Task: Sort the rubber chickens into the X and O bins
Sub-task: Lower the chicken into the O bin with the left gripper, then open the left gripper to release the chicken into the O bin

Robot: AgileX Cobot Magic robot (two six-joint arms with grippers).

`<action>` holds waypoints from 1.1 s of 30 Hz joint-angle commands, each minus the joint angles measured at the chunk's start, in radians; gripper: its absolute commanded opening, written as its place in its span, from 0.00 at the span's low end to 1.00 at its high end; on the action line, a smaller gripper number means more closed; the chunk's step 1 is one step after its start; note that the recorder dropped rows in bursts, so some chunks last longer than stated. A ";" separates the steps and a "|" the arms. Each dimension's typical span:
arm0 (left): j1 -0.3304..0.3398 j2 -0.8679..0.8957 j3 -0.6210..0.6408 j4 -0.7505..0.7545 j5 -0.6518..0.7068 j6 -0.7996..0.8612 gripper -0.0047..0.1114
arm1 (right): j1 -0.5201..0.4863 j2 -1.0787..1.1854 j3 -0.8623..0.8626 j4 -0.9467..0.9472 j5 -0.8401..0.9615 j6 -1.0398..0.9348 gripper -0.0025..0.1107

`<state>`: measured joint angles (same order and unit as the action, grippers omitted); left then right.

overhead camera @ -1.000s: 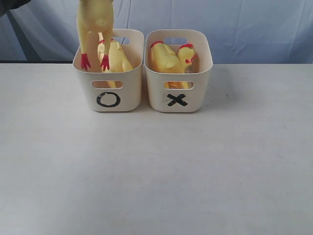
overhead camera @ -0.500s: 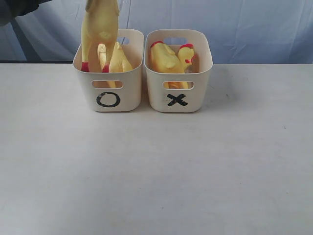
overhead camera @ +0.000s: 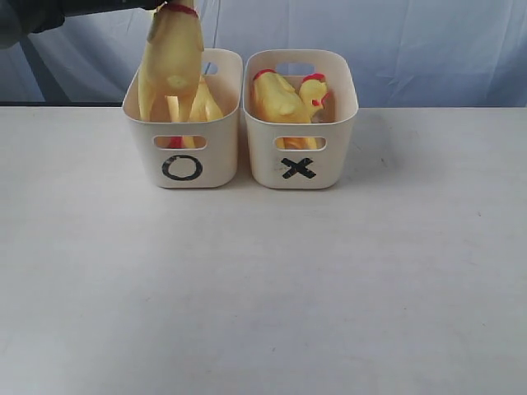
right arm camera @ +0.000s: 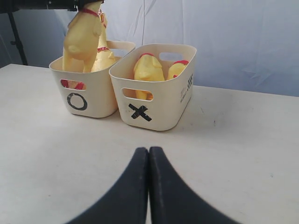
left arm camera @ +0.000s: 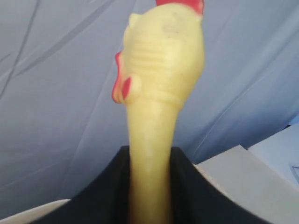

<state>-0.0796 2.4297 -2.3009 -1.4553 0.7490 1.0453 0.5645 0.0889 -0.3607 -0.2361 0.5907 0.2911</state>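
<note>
Soft, even light throws faint shadows; the left wrist view's close chicken [left arm camera: 159, 93] looks blurred.

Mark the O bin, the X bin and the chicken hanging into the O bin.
O bin [overhead camera: 182, 168]: exterior view, front wall, inside the O mark.
X bin [overhead camera: 298, 169]: exterior view, front wall, on the X.
hanging chicken [overhead camera: 170, 58]: exterior view, mid-body.

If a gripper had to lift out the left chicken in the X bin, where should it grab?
Probably across the rounded back of the left chicken, which sits up near the rim, coming straight down from above. The X bin walls off every side, and the other chicken lies close beside it.
</note>
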 commanded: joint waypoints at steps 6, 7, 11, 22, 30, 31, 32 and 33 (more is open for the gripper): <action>-0.011 0.013 0.003 0.213 0.088 -0.122 0.04 | -0.006 -0.004 0.002 -0.004 -0.006 -0.002 0.01; -0.014 0.013 0.003 0.213 0.088 -0.122 0.04 | -0.006 -0.004 0.002 -0.004 -0.006 -0.002 0.01; -0.032 0.013 0.003 0.214 0.057 -0.159 0.16 | -0.006 -0.004 0.002 -0.004 -0.006 -0.002 0.01; -0.046 0.075 0.003 0.215 0.033 -0.259 0.48 | -0.006 -0.004 0.002 -0.005 -0.004 -0.002 0.01; -0.046 0.077 0.003 0.212 -0.045 -0.386 0.53 | -0.006 -0.004 0.002 -0.005 -0.004 -0.002 0.01; -0.046 0.077 0.003 0.212 -0.054 -0.412 0.53 | -0.006 -0.004 0.002 -0.005 -0.004 -0.002 0.01; -0.050 0.077 0.003 0.212 -0.069 -0.433 0.53 | -0.006 -0.004 0.002 -0.005 -0.004 -0.002 0.01; -0.051 0.077 0.003 0.212 -0.082 -0.442 0.53 | -0.006 -0.004 0.002 -0.005 -0.004 -0.002 0.01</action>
<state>-0.1209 2.5039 -2.2969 -1.2308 0.7053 0.6522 0.5645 0.0889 -0.3607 -0.2361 0.5907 0.2911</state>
